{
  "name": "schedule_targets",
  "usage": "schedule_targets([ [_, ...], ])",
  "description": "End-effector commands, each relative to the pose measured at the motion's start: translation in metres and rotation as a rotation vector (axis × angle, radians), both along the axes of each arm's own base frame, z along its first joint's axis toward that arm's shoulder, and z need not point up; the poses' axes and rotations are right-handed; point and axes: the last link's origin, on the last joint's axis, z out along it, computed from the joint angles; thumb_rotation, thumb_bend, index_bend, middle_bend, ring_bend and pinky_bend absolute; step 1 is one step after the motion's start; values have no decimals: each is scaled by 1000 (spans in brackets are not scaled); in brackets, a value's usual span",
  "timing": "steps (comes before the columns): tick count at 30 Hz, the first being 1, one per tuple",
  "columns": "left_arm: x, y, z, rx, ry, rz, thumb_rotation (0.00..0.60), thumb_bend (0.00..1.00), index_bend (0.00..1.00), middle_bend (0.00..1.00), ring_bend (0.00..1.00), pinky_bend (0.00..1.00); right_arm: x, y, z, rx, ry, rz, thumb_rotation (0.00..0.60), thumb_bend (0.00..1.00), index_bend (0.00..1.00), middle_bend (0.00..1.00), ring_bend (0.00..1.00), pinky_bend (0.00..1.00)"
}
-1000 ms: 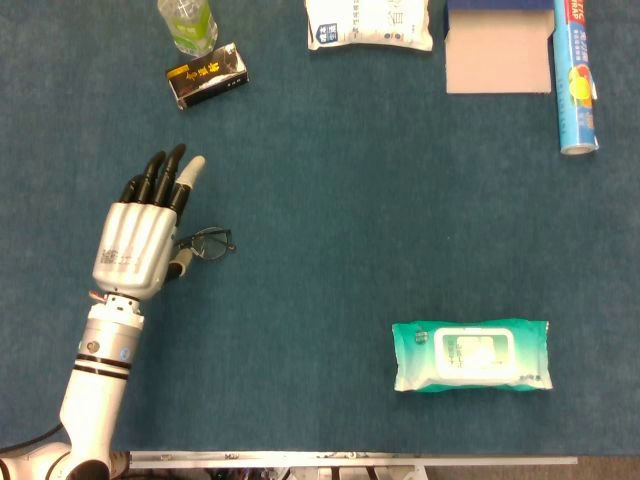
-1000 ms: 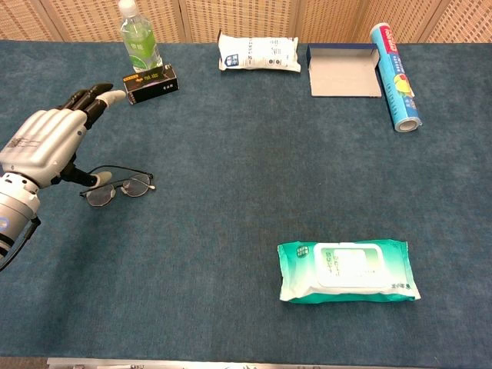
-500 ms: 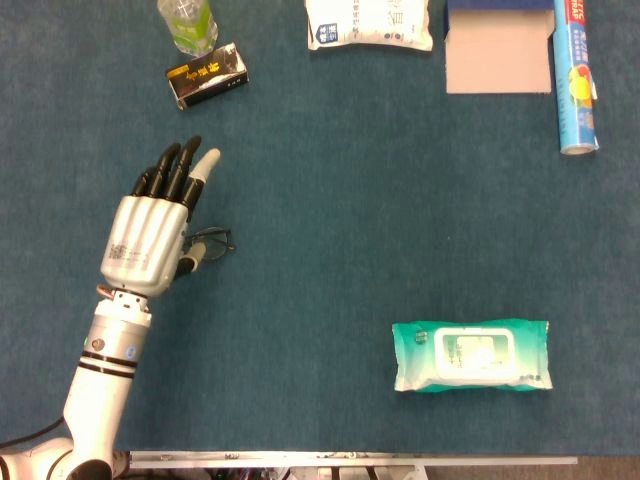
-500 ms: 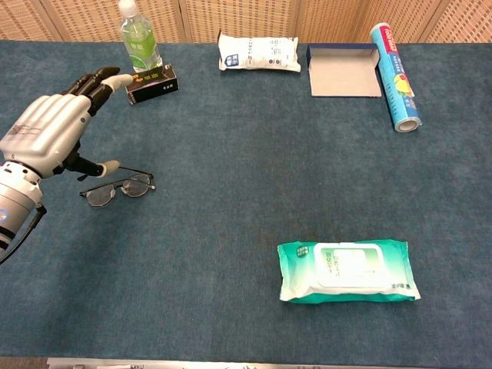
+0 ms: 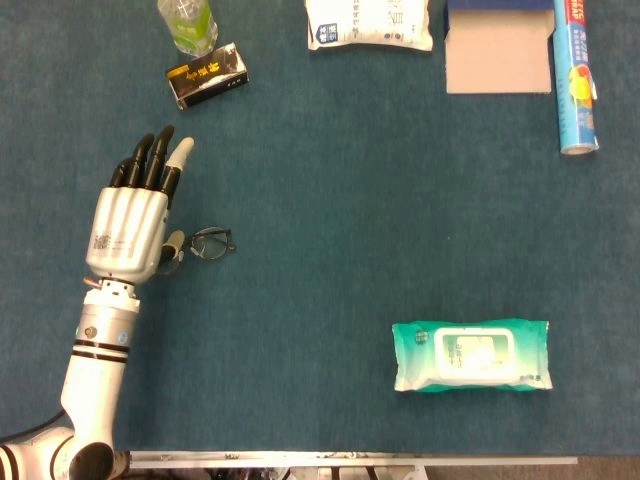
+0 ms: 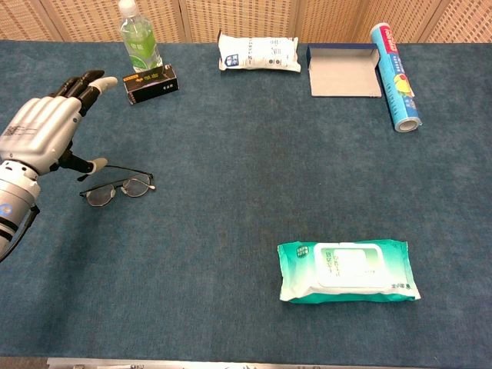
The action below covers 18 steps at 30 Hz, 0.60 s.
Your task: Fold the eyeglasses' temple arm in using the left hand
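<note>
Beside the left hand [image 6: 40, 129], fingers [image 5: 150, 165] straight and holding nothing: dark-rimmed eyeglasses [image 6: 117, 188], one temple arm extended.

Along the table's [image 6: 231, 154] far edge stand the obstacles: a bottle [image 6: 138, 42] and black box [image 6: 152, 83] at the far-left corner, then a white pouch [image 6: 257, 52], a flat open carton [image 6: 344, 71] and a roll [image 6: 394, 75]. A wipes pack [image 6: 346, 270] lies toward the near-right. The middle and near-left are open passage.

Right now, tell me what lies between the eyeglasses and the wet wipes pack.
Nothing: between the eyeglasses and the wet wipes pack both views show only bare blue table cloth.
</note>
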Motion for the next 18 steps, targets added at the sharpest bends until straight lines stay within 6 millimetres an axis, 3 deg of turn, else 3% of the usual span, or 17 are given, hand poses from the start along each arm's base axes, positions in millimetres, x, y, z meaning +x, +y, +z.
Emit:
schedule_targets([
  [1,-4,-1,-2,-2,-2,10,600,169,51,0,28,186,0,0,0,0,0,0,600,393,629,522,407,437],
  [18,-25,-3,-13,-5,13,50,600,169,51,0,28,186,1,1,0,-1,-1,4,600,392,629,522,407,437],
])
